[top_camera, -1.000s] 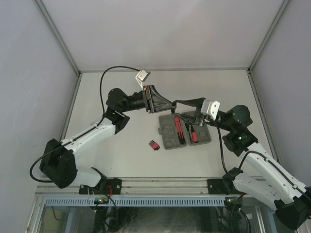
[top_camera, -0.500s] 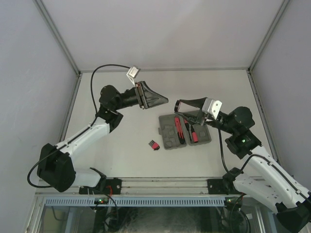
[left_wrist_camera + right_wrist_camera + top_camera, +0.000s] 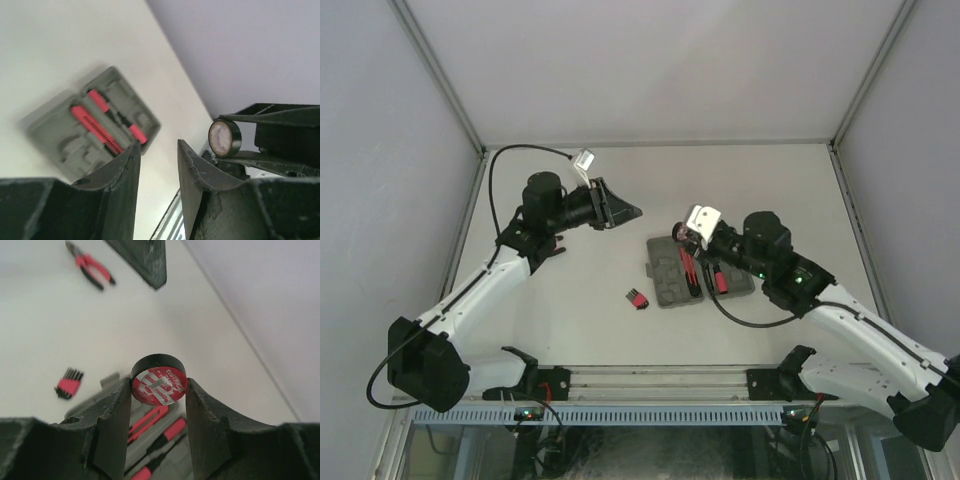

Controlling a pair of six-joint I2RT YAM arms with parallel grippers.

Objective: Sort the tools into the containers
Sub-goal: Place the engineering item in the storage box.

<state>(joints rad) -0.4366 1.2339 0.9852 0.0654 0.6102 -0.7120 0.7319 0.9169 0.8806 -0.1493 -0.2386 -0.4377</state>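
Pincer on the left hangs above the table, jaws narrowly apart with nothing between them. Red-black hex key set lies just left of the open grey case, which holds red-handled tools. Right pincer, above the case, clamps the small black disc.

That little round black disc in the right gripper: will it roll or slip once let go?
It probably rolls: the disc is round with a narrow rim and held on edge, so dropped that way it may wheel off. A slip seems possible, since the right gripper pinches only its smooth curved rim. It looks rigid and small, so it is likely light.
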